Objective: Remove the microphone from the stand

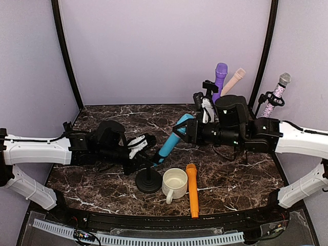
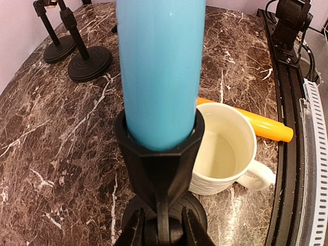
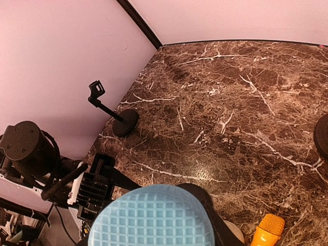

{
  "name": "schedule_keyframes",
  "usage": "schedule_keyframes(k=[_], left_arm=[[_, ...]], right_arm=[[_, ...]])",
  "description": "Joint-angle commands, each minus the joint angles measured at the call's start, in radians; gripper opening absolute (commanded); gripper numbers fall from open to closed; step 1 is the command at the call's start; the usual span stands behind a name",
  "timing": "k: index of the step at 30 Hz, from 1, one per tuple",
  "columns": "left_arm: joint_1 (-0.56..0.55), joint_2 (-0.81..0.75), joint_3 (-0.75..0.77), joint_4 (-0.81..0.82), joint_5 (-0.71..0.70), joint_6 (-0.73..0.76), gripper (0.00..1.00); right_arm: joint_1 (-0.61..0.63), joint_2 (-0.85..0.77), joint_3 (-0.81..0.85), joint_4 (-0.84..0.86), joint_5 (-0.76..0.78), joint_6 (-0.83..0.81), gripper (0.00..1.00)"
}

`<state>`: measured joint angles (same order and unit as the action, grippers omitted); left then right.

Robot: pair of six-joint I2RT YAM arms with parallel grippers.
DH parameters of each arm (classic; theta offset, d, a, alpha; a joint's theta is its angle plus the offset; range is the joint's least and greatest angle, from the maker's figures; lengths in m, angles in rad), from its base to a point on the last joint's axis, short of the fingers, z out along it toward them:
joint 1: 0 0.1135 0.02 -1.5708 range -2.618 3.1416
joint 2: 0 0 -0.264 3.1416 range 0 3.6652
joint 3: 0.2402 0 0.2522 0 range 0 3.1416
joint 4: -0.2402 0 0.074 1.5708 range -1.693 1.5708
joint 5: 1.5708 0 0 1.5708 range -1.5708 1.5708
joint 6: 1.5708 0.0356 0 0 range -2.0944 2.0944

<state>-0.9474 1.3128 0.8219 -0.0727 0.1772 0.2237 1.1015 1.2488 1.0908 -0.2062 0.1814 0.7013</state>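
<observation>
On veined marble (image 1: 241,179), cylindrical microphone (image 1: 171,142), round-based stand (image 1: 148,182)

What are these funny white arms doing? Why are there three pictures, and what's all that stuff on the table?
Those are two robot arms with pinching claws called grippers. The big picture looks down from above. The other two come from little cameras on each wrist. On the marble table sit a white mug, an orange microphone lying flat, and a black stand holding a blue microphone. The left gripper pinches the stand's stem. The right gripper is closed around the blue microphone's top end, probably to pull it out. A purple microphone waits at the back.
</observation>
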Motion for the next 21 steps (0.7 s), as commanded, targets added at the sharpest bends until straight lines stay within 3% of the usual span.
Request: schedule_keyframes(k=[1, 15, 21], left_arm=[[0.022, 0.018, -0.036, -0.122, -0.099, -0.010, 0.00], [0.021, 0.025, -0.034, -0.125, -0.093, -0.011, 0.00], [0.022, 0.014, -0.030, -0.120, -0.121, -0.023, 0.00]], right_arm=[[-0.015, -0.047, 0.093, 0.059, 0.094, 0.049, 0.26], [-0.035, -0.131, 0.022, 0.152, -0.003, 0.003, 0.25], [-0.036, -0.196, 0.050, 0.080, 0.025, -0.016, 0.25]])
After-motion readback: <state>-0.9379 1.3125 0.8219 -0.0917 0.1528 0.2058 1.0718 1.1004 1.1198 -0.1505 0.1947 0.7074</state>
